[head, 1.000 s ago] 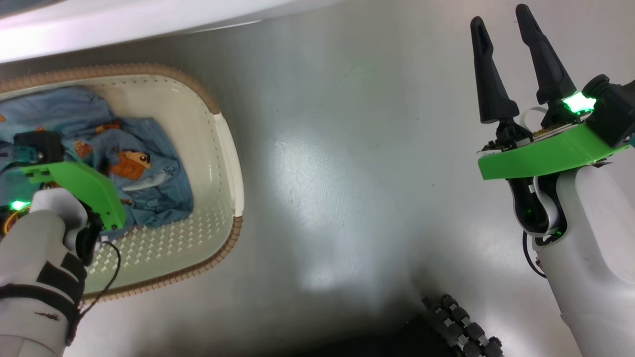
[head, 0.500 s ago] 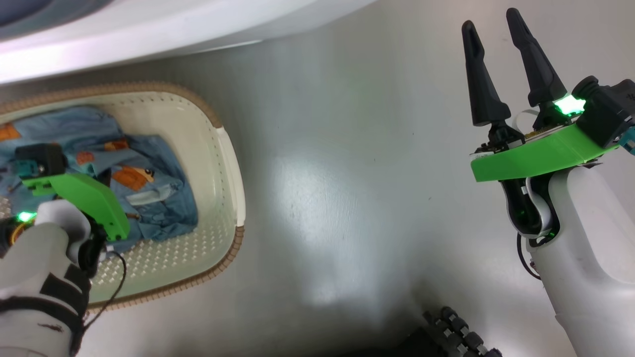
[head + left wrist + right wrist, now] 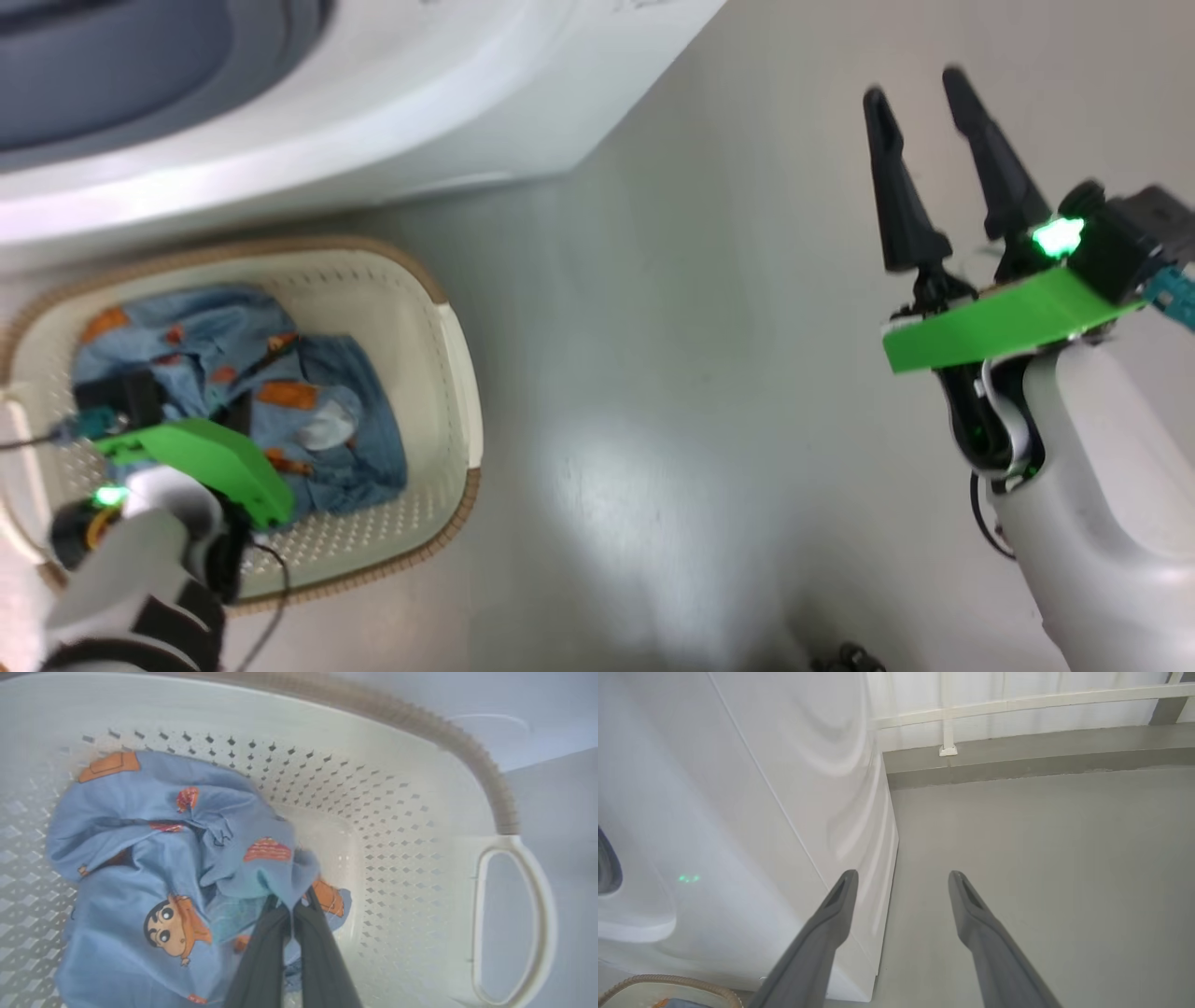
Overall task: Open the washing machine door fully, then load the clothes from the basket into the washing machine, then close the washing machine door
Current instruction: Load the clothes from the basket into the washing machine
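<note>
The left gripper (image 3: 292,901) has just shut. Its two dark fingers, apart a moment ago, are now pressed together on a fold of the clothes (image 3: 163,858), with blue fabric bunched over the tips. The clothes are in the basket (image 3: 459,373), heaped at its middle, with the perforated bottom bare toward the right end and the near edge. The pinched fold is drawn up a little, while most of the fabric rests on the basket bottom.

The basket stands on the floor (image 3: 700,420), just in front of the washing machine (image 3: 420,103). More of the machine's white front and a dark grey curve show at the top left of the head view than a second ago, because the robot's body is rising and tilting back, carrying the camera and both grippers up. The right gripper (image 3: 913,86) hangs over bare floor well to the right of the basket, fingers wide apart and holding nothing, as before.

The grasp looks made, so loading seems to pass from reaching to lifting. The hold is on a single fold, so the fabric may trail over the rim, or part of the heap may stay behind. Whether the door stands fully open cannot be told.
</note>
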Motion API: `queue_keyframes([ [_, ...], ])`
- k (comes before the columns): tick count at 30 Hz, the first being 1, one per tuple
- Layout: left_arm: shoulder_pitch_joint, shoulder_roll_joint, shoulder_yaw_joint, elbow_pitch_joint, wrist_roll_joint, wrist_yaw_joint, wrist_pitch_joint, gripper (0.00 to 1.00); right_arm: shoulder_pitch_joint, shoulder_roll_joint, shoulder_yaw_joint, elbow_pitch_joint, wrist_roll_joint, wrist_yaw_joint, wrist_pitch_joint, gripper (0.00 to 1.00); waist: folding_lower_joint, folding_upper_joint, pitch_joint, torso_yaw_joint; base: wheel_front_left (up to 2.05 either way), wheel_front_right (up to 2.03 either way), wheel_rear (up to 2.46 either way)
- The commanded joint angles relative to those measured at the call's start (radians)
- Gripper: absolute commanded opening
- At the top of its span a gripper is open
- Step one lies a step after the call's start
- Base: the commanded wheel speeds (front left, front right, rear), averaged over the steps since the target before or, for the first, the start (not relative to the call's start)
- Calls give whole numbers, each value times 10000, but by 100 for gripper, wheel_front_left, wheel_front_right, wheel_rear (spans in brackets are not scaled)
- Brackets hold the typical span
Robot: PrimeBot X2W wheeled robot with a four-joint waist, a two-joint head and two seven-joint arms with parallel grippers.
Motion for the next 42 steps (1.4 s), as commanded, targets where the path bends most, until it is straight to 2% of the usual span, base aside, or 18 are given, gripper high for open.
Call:
queue_keyframes([
  [1, 464, 235, 138, -251, -113, -57, -183, 0, 499, -40, 82, -132, 66, 46, -78, 100, 1, -1, -952, 232, 0, 0, 0],
  [13, 1900, 254, -588, -2233, -765, -63, -913, 0, 1401, -223, -16, 224, 285, 46, -78, 100, 1, -1, -2998, 779, 0, 0, 0],
  [20, 2373, 386, -667, -3210, -892, -64, -1077, 0, 1895, -411, -79, 353, 363, 46, -78, 100, 1, -1, -3829, 1075, 0, 0, 0],
  [29, 3091, 470, 453, -4972, -159, -64, -1094, 0, 2435, -677, -104, 459, 458, 46, -78, 100, 1, -1, -4631, 1438, 0, 0, 0],
  [42, 4559, 6, 2230, -7829, 1529, -44, -1095, 0, 3015, -868, -11, 622, 647, 46, -78, 100, 1, -1, -5760, 1820, 0, 0, 0],
])
